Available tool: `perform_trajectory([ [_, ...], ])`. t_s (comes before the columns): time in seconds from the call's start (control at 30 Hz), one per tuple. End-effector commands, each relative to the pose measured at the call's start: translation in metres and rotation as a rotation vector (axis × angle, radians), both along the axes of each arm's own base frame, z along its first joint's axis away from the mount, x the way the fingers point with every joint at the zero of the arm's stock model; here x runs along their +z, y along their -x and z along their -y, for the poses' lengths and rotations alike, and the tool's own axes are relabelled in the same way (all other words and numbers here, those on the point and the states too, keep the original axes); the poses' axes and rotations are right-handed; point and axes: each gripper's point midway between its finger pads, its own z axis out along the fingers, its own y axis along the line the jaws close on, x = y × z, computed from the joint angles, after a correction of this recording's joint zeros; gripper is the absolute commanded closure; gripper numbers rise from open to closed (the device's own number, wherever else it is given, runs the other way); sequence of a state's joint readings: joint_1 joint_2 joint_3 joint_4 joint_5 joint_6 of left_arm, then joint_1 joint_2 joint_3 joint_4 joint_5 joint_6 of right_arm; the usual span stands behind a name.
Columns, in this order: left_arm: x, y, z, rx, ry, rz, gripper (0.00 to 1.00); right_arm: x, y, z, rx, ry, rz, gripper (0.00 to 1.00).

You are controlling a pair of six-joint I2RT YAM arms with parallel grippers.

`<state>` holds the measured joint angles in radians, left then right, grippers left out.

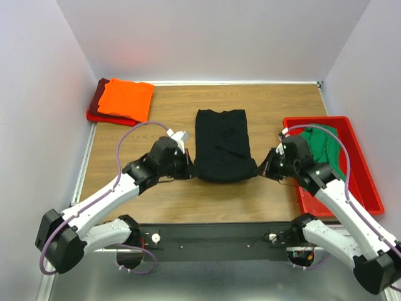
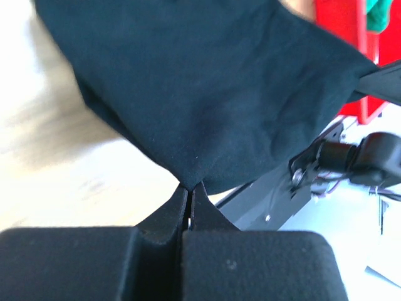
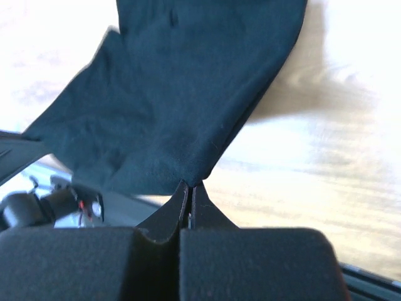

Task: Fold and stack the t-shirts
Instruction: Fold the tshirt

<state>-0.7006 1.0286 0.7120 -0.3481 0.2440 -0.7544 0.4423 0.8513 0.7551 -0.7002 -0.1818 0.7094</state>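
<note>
Black soft t-shirt (image 1: 220, 144), corners pinched by left tool (image 1: 191, 168) and right tool (image 1: 259, 169).

From where I stand, the dark red folded cloth t-shirt (image 1: 96, 101) at the upper left of the overhead view is nearly all covered by the bright orange folded cloth t-shirt (image 1: 125, 98); only its left edge shows. At the right, the green cloth t-shirt (image 1: 326, 145) in the red plastic bin (image 1: 360, 179) is partly hidden behind the right arm (image 1: 332, 200). In both wrist views the soft black cloth t-shirt (image 2: 207, 94) runs off the top edge, and the pale wooden table (image 3: 338, 163) is washed out and blurred. In the left wrist view, only a scrap of green shows in the upper right corner.
</note>
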Motion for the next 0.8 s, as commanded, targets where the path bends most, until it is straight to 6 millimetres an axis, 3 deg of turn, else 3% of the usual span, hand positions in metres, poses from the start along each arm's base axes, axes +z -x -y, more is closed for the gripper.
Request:
perform_trajectory([
  [0.0,0.029,-0.033,-0.003,0.009,-0.017,0.097,1.00,0.013,-0.029,0.012,-0.058,0.108,0.059,0.99],
  [0.07,0.040,-0.052,-0.006,0.014,-0.005,0.117,1.00,0.014,-0.043,0.010,-0.060,0.144,0.055,0.99],
  [0.1,0.035,-0.051,-0.003,-0.002,-0.003,0.098,1.00,0.014,-0.047,0.008,-0.057,0.151,0.047,0.99],
  [0.3,0.046,-0.087,0.000,-0.033,0.031,0.123,1.00,0.035,-0.092,-0.001,-0.098,0.165,0.110,1.00],
  [0.47,0.057,-0.107,0.008,-0.073,0.111,0.117,1.00,0.033,-0.118,-0.010,-0.104,0.159,0.099,1.00],
  [0.77,0.057,-0.147,0.016,-0.085,0.165,0.108,1.00,0.034,-0.159,-0.005,-0.130,0.129,0.117,1.00],
])
